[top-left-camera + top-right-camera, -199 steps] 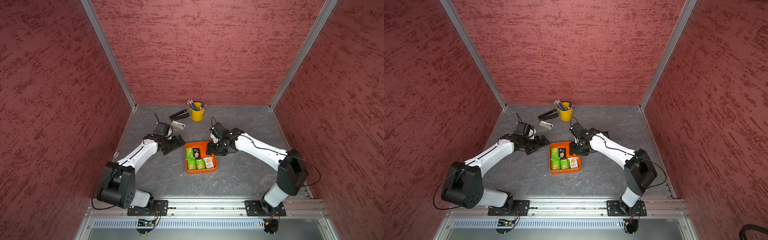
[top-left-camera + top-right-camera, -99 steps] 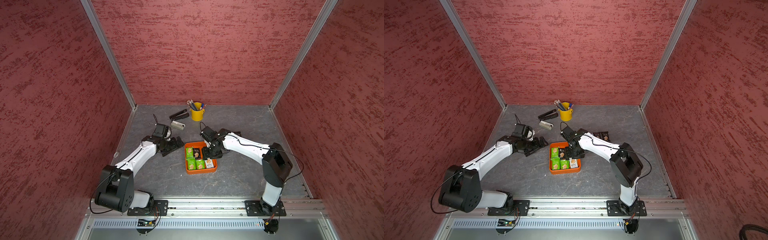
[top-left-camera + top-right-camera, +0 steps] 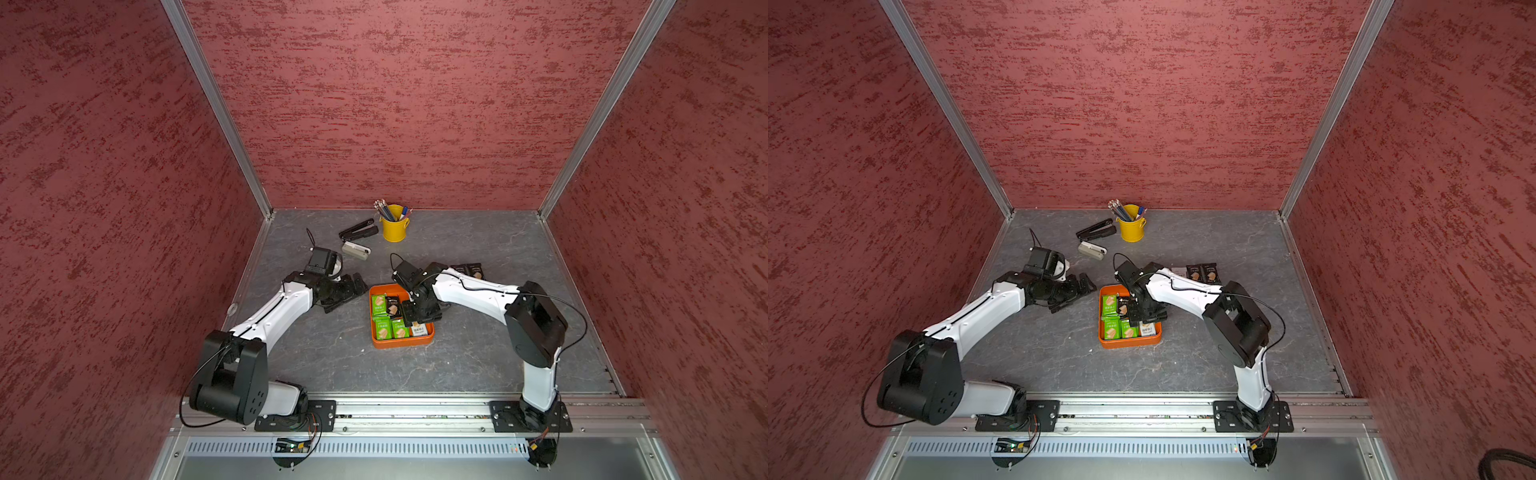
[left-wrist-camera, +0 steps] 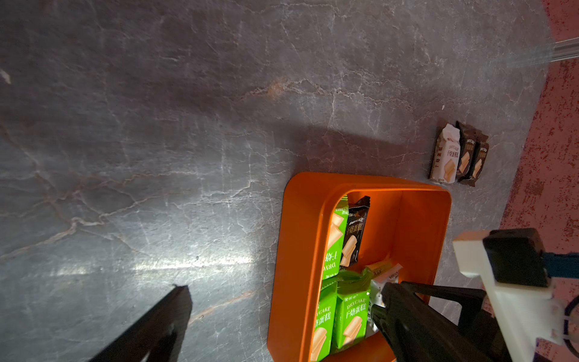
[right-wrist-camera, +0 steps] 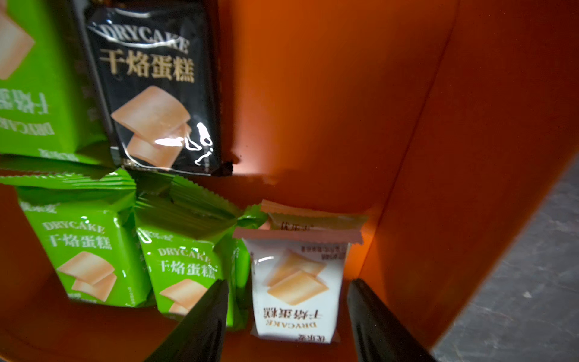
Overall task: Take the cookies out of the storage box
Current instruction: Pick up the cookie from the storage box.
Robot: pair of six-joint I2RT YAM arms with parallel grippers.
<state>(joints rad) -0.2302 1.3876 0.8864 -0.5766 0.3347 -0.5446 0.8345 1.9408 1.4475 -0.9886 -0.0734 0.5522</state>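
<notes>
Three packets (image 4: 457, 153) out; about six left in box (image 4: 300, 250). Right end effector (image 5: 288, 283), open, straddles white packet (image 5: 296, 269); left end effector (image 3: 349, 293) open.

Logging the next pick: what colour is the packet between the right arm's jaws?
The packet is white with a tan biscuit picture; clearest in the right wrist view.

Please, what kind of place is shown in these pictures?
Probably a robot test booth, not a home: red textured wall panels in aluminium framing enclose a grey tabletop, with the left arm and right arm bolted to a front rail.
</notes>
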